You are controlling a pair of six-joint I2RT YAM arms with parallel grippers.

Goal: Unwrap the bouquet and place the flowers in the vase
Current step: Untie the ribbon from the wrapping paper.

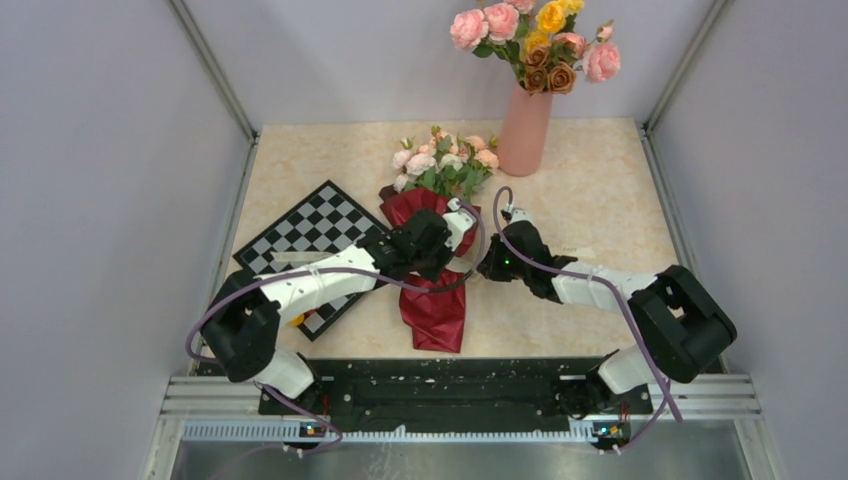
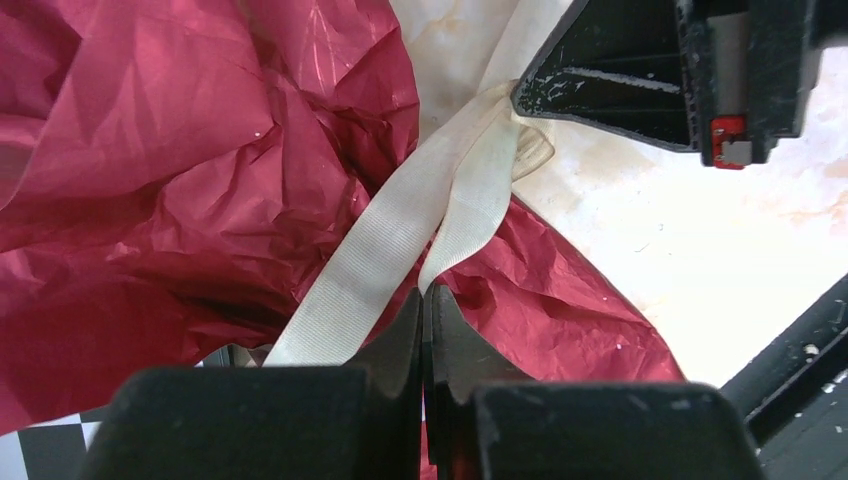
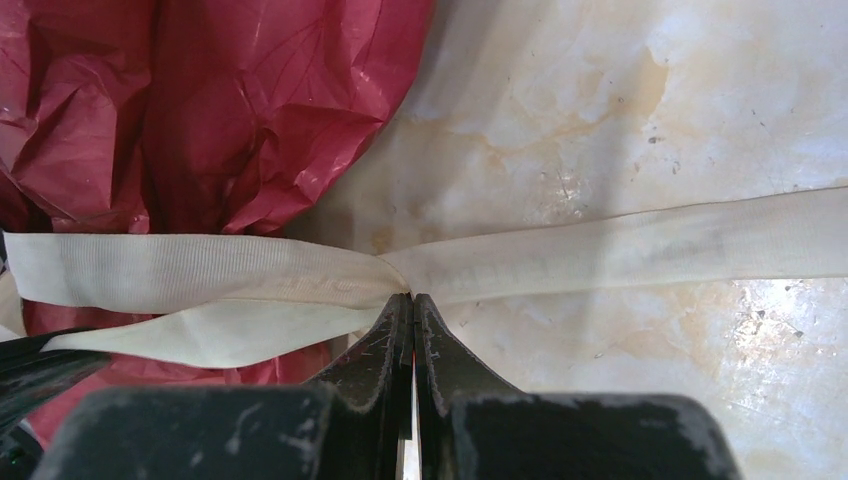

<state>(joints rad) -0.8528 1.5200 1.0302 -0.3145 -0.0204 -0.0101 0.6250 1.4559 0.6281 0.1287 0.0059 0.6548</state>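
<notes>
In the left wrist view, the left pincer [image 2: 425, 300] is pressed shut on one strand of the flat cream woven ribbon [image 2: 400, 220]. The ribbon slants up and to the right across the bouquet [image 2: 180, 180], here showing only as dark red crinkled paper.

In the right wrist view, the right pincer [image 3: 412, 305] is also closed, nipping the same ribbon where it bunches. The paper lies up and to its left, with bare marbled bench [image 3: 650, 120] to its right.

From the top camera, the bouquet's long axis runs near to far, and its small pale blooms [image 1: 445, 160] sit at the far end beside the tall salmon-pink vase [image 1: 524, 135]. The left pincer sits over the wrap's middle and the right one just off its right edge – the right one nearer the tie. Loosening it probably calls for a pull across that axis.
</notes>
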